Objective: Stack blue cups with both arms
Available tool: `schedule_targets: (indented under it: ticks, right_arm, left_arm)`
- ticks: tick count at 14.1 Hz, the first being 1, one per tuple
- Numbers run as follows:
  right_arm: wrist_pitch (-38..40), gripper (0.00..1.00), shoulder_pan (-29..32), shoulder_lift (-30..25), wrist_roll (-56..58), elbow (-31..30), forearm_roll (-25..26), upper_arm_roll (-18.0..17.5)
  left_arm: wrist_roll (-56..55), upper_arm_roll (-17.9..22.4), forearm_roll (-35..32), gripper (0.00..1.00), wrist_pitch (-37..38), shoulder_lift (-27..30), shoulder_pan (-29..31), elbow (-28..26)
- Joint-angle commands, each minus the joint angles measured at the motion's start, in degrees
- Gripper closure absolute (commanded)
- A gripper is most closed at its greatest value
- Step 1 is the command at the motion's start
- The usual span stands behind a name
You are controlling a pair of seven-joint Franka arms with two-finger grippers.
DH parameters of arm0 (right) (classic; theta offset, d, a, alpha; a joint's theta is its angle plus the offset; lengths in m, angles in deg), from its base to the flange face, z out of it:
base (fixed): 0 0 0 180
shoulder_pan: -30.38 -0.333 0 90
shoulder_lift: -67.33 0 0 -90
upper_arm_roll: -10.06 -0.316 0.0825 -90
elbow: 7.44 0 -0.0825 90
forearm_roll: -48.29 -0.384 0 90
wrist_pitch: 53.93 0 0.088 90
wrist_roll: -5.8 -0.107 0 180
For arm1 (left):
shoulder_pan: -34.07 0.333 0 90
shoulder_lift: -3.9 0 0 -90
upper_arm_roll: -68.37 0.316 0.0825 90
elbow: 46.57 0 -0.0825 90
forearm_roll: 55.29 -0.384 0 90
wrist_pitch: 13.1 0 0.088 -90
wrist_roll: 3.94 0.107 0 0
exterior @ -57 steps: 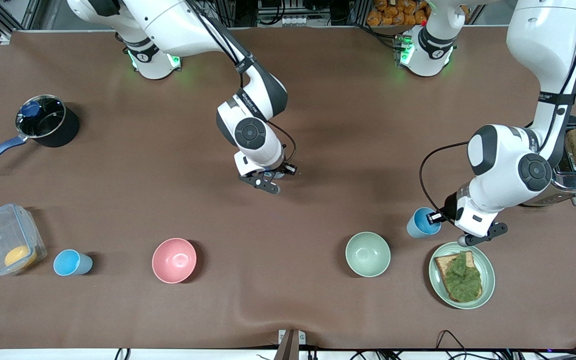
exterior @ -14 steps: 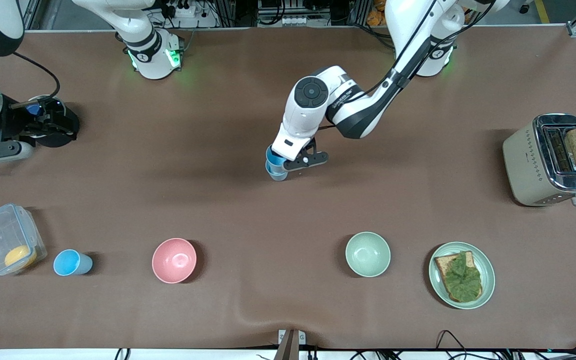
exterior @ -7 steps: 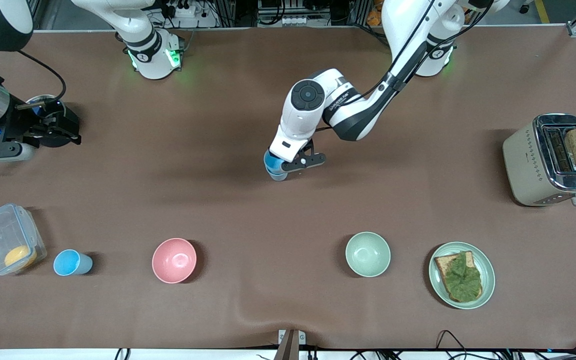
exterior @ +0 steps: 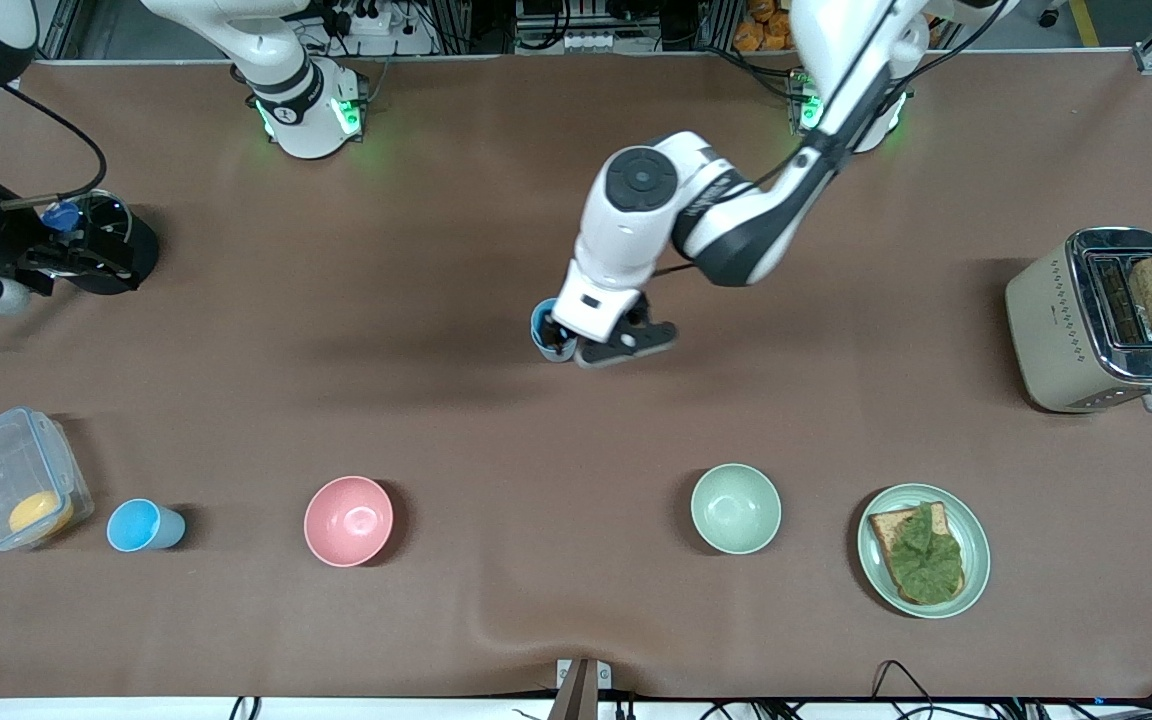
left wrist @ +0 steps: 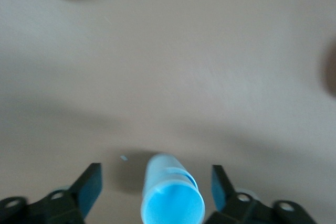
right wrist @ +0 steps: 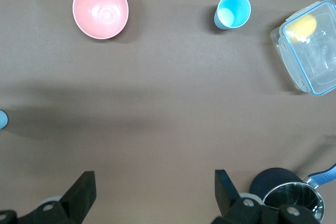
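Note:
Two blue cups [exterior: 542,330] stand nested in the middle of the table. In the left wrist view the stack [left wrist: 172,198] sits between my left gripper's [left wrist: 154,187] fingers, which are spread apart and clear of both its sides. My left gripper [exterior: 564,342] is open just over the stack. A third blue cup [exterior: 143,526] stands alone nearer the front camera, toward the right arm's end, also seen as a cup [right wrist: 232,10] in the right wrist view. My right gripper [exterior: 86,257] hangs open over the black pot [exterior: 114,255], holding nothing [right wrist: 153,187].
A pink bowl [exterior: 348,520] and a pale green bowl [exterior: 735,508] stand near the front. A plate [exterior: 976,560] with topped toast and a toaster [exterior: 1101,320] are at the left arm's end. A clear container [exterior: 16,490] stands beside the lone cup.
My left gripper has opened and let go of the upper cup, which now rests inside the lower one. The left wrist has lifted slightly. The right arm moved up and across to over the pot.

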Motion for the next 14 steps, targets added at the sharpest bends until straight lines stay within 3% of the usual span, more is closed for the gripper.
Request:
schedule_targets:
  ticks: [1, 4, 11, 14]
  right_arm:
    - [0.80, 0.00, -0.70, -0.14, -0.78, 0.77, 0.92, 0.36]
    - [2.99, 0.00, -0.79, -0.14, -1.22, 0.86, 0.84, 0.36]
    - [3.53, 0.00, -0.26, -0.23, -0.78, 0.95, 0.13, 0.36]
    - [3.53, 0.00, -0.26, -0.14, -0.78, 0.95, 0.13, 0.36]
  left_arm:
    - [1.68, -0.04, -1.58, 0.00, 5.27, 2.59, 5.63, 2.06]
    - [7.65, 0.05, -1.49, 0.00, 12.47, 5.65, 11.08, 3.65]
    - [20.92, -0.04, -0.26, 0.00, 21.26, 12.34, 22.95, 2.95]
    - [25.93, 2.76, 4.03, 0.00, 26.28, 18.21, 23.67, -0.02]
